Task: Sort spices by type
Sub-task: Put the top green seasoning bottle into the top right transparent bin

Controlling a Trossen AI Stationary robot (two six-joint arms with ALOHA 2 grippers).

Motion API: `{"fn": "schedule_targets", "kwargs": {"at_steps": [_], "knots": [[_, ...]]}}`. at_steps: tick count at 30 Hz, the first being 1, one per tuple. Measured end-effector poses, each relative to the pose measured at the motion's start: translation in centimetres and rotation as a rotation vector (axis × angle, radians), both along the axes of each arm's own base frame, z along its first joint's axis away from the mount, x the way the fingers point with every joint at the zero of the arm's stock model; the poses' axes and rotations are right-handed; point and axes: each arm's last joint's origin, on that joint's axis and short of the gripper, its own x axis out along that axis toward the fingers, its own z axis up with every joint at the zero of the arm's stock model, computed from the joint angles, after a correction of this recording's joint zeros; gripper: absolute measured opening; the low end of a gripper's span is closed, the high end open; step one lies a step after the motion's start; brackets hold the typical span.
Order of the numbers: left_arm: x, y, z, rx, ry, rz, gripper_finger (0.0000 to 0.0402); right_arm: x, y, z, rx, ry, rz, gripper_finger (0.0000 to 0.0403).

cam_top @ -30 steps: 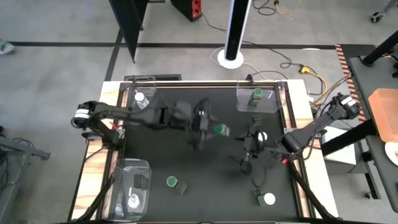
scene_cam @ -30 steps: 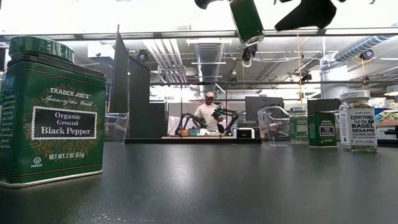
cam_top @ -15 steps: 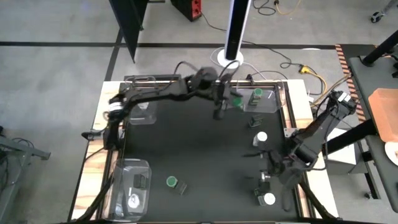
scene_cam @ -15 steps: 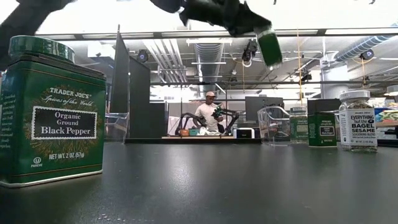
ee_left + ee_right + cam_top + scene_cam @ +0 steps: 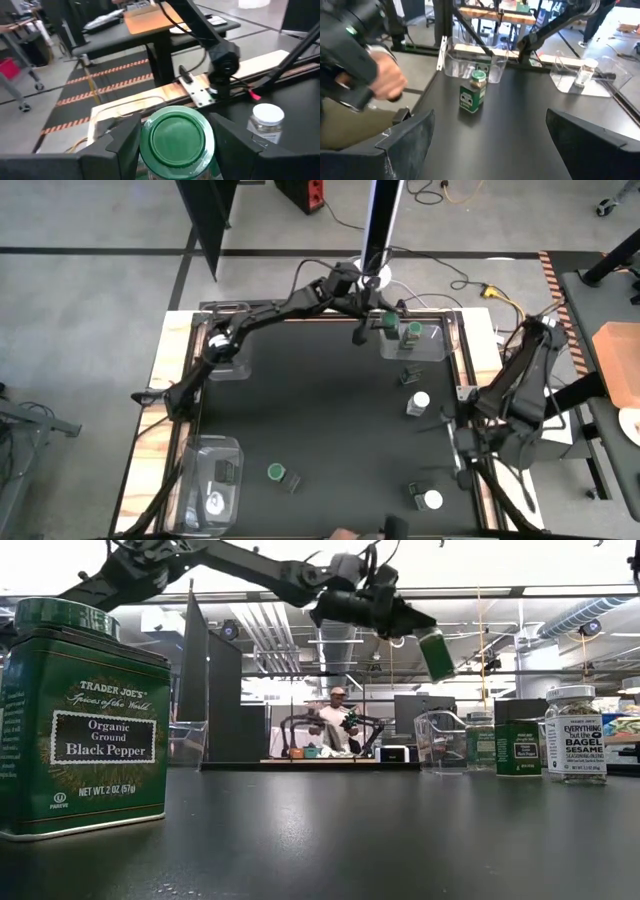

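My left gripper [image 5: 383,330] reaches to the table's far right and is shut on a green-lidded spice jar [image 5: 177,136], held in the air over the far-right clear tray [image 5: 432,345]. In that tray stands another green-lidded jar [image 5: 412,332]. On the table rest a white-lidded jar [image 5: 420,401], a second white-lidded one [image 5: 431,500] and a green-lidded one [image 5: 277,472]. My right gripper [image 5: 488,122] is open and holds nothing, near the table's right edge [image 5: 458,442]. My left gripper pinches the jar between its two fingers [image 5: 125,145], one on each side of the body just below the green lid [image 5: 150,150]. The lid faces back toward the wrist. The jar [image 5: 437,652] is lifted clear and hangs tilted, bottom end pointing down and away.
A far-left tray [image 5: 225,345] holds a white-lidded jar, and a near-left tray [image 5: 212,485] holds more items. A large black pepper tin [image 5: 85,720] stands close to the low camera. A person's hand [image 5: 382,80] shows beside the right arm.
My left gripper has carried the green-lidded jar from above the table's middle toward the far right, ending over the far-right tray, and the jar has tipped. My right arm has pulled back from the table's middle toward the right edge.
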Motion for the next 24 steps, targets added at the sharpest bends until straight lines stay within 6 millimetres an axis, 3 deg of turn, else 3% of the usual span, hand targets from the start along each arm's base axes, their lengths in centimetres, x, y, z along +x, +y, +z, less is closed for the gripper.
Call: {"fn": "schedule_targets", "kwargs": {"at_steps": [5,15,24], "knots": [[-0.5,1.2,0.2,0.012,-0.020,0.034,0.0186,-0.7,-1.1,1.0,0.004,-0.038,0.015,0.0372],[0.7,2.1,-2.5,-0.035,0.015,0.198,0.0186,-1.0,-1.7,1.3,-0.012,-0.068,-0.024,0.0372],[1.1,1.3,-2.6,-0.061,0.013,0.192,0.0186,-0.8,-1.5,1.0,-0.029,-0.059,-0.024,0.0372]]}}
